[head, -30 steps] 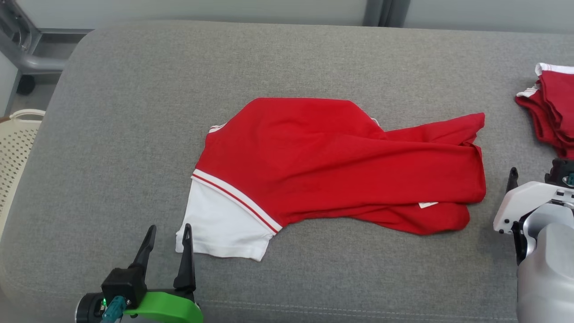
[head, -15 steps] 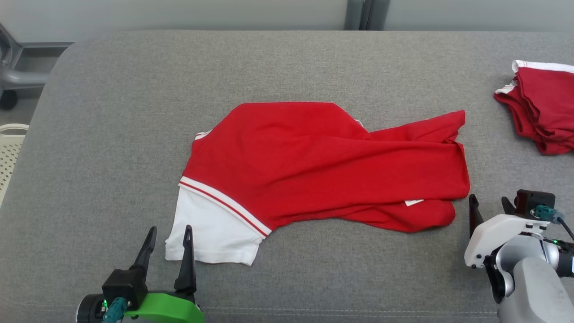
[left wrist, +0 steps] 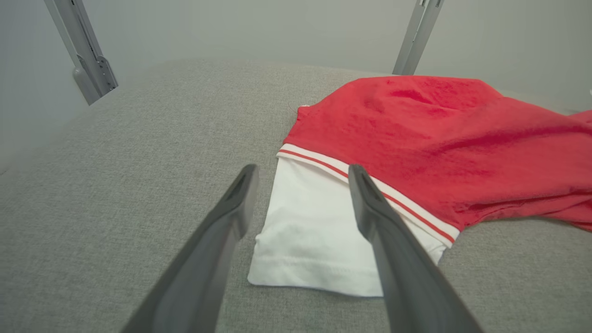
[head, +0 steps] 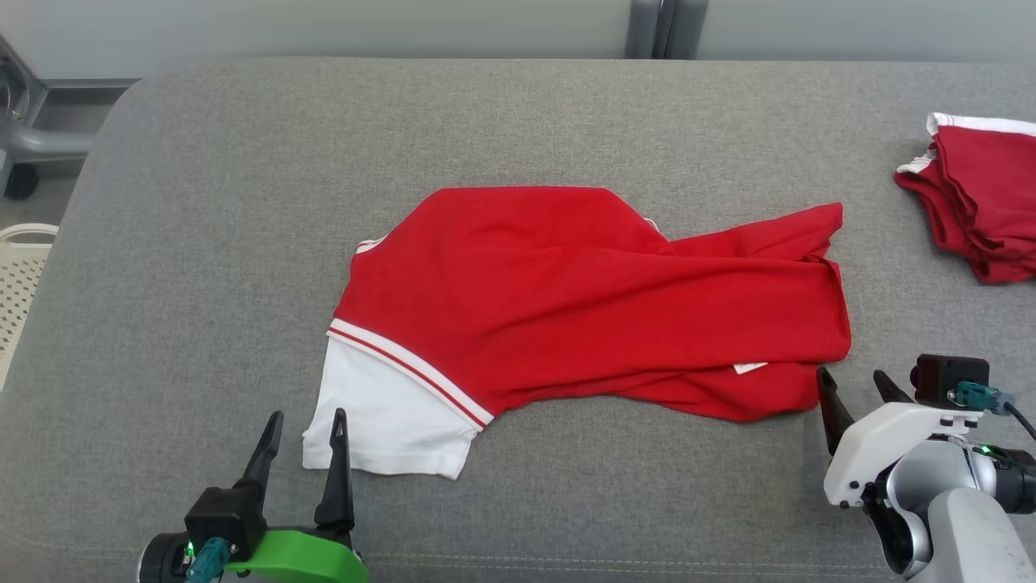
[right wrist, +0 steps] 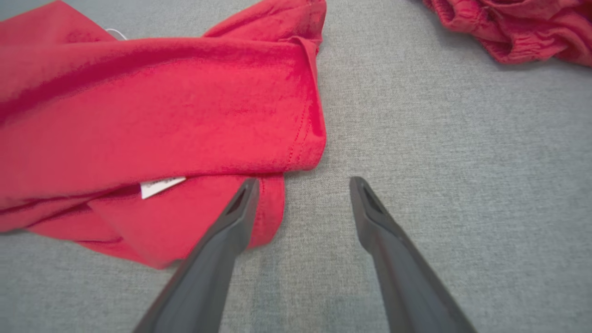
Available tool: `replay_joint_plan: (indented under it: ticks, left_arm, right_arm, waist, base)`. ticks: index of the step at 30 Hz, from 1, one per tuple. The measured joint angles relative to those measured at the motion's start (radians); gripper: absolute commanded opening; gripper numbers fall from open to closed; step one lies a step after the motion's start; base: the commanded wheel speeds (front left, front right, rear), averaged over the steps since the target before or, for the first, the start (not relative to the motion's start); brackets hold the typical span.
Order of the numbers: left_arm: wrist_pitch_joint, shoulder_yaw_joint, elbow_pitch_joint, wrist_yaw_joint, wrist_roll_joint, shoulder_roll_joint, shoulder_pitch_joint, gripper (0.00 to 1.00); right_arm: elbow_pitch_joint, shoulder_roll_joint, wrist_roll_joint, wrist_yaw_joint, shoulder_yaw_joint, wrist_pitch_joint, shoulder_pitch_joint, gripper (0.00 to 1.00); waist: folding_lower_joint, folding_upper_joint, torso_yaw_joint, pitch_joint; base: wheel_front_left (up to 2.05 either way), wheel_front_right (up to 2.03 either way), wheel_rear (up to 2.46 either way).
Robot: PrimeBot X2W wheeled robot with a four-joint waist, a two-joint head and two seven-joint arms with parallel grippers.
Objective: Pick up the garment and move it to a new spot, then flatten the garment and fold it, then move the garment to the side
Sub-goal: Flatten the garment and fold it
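The garment (head: pixel 583 300) is a red shirt with a white sleeve (head: pixel 380 421), lying rumpled and partly doubled over in the middle of the grey cushion (head: pixel 202 243). My left gripper (head: pixel 303 421) is open at the lower left, its fingers beside the sleeve's near-left corner. From the left wrist camera the sleeve (left wrist: pixel 305 231) lies between and beyond the left gripper (left wrist: pixel 300 178). My right gripper (head: pixel 850 380) is open at the lower right, just off the shirt's right hem. The right wrist camera shows the right gripper (right wrist: pixel 300 185) over bare cushion beside the garment (right wrist: pixel 162 115), its left finger overlapping the hem.
A pile of other red and white clothes (head: pixel 979 202) lies at the cushion's right edge, also seen as the pile (right wrist: pixel 508 23) from the right wrist. A cream perforated basket (head: pixel 20 283) stands off the left edge. A grey metal frame (head: pixel 32 138) is at the back left.
My right arm has swung in from the right edge down toward the shirt's lower right corner. The head camera shifted slightly. The left gripper and the garment have stayed put.
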State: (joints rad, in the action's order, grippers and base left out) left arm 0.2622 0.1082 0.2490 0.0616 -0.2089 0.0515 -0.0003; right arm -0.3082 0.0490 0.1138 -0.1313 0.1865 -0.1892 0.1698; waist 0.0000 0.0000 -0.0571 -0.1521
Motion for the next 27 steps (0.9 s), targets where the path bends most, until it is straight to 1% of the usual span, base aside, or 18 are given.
replay_joint_plan:
  ticks: [4, 8, 10, 11, 12, 13, 14, 15, 16, 18, 19, 20, 27]
  left_arm:
    - [0.0, 0.001, 0.001, 0.0, 0.0, 0.0, 0.0, 1.0]
    - [0.0, 0.001, 0.001, 0.0, 0.0, 0.0, -0.001, 1.0]
    - [0.0, 0.0, 0.002, 0.0, 0.0, 0.0, -0.001, 1.0]
    - [0.0, 0.001, 0.002, 0.0, 0.0, 0.0, -0.001, 1.0]
    - [0.0, 0.001, 0.002, 0.0, 0.0, 0.0, -0.001, 1.0]
    - [0.0, 0.001, 0.003, 0.0, 0.0, 0.0, -0.001, 1.0]
    - [0.0, 0.001, 0.003, 0.0, 0.0, 0.0, -0.001, 1.0]
    - [0.0, 0.001, 0.003, 0.0, 0.0, 0.0, -0.001, 1.0]
    - [0.0, 0.0, 0.004, 0.0, 0.0, 0.0, -0.001, 1.0]
    - [0.0, 0.0, 0.004, 0.0, 0.0, 0.0, -0.001, 1.0]
    - [0.0, -0.001, 0.004, 0.0, 0.0, 0.0, -0.001, 1.0]
    - [0.0, -0.001, 0.005, 0.0, 0.0, 0.0, -0.001, 1.0]
    - [0.0, -0.002, 0.007, 0.0, 0.0, 0.0, -0.001, 1.0]
  right_arm:
    - [-0.014, 0.0, 0.013, 0.0, -0.009, -0.021, 0.005, 1.0]
    - [-0.059, 0.0, 0.025, 0.0, -0.014, -0.03, 0.02, 1.0]
    - [-0.086, 0.0, 0.029, 0.0, -0.016, -0.029, 0.026, 0.84]
    - [-0.099, 0.0, 0.033, 0.0, -0.016, -0.025, 0.029, 0.48]
    - [-0.112, 0.0, 0.033, 0.0, -0.016, -0.02, 0.033, 0.35]
    - [-0.124, 0.0, 0.034, 0.0, -0.015, -0.018, 0.039, 0.24]
    - [-0.133, 0.001, 0.039, 0.0, -0.014, -0.016, 0.045, 0.2]
    - [-0.145, 0.001, 0.044, 0.0, -0.014, -0.012, 0.049, 0.17]
    - [-0.155, 0.001, 0.045, 0.0, -0.014, -0.01, 0.052, 0.12]
    - [-0.174, 0.0, 0.05, 0.0, -0.011, -0.004, 0.059, 0.06]
    - [-0.181, 0.0, 0.051, 0.0, -0.011, 0.0, 0.062, 0.02]
    - [-0.188, 0.0, 0.051, 0.0, -0.01, 0.005, 0.063, 0.0]
    - [-0.212, -0.001, 0.046, -0.001, -0.008, 0.026, 0.072, 0.0]
  waist:
    - [0.0, 0.0, -0.01, -0.004]
    - [0.0, 0.0, -0.025, -0.008]
    - [0.0, 0.0, -0.032, -0.009]
    - [0.0, 0.0, -0.035, -0.01]
    - [0.0, 0.0, -0.038, -0.01]
    - [0.0, 0.0, -0.041, -0.01]
    - [0.0, 0.0, -0.044, -0.011]
    - [0.0, 0.0, -0.047, -0.011]
    - [0.0, 0.0, -0.048, -0.011]
    - [0.0, 0.0, -0.05, -0.009]
    - [0.0, 0.0, -0.05, -0.009]
    - [0.0, 0.0, -0.05, -0.008]
    - [0.0, 0.0, -0.045, 0.0]
  base:
    - [0.0, 0.0, 0.0]
    - [0.0, 0.0, 0.0]
    - [0.0, 0.0, 0.0]
    - [0.0, 0.0, 0.0]
    - [0.0, 0.0, 0.0]
    - [0.0, 0.0, 0.0]
    - [0.0, 0.0, 0.0]
    - [0.0, 0.0, 0.0]
    - [0.0, 0.0, 0.0]
    - [0.0, 0.0, 0.0]
    - [0.0, 0.0, 0.0]
    - [0.0, 0.0, 0.0]
    - [0.0, 0.0, 0.0]
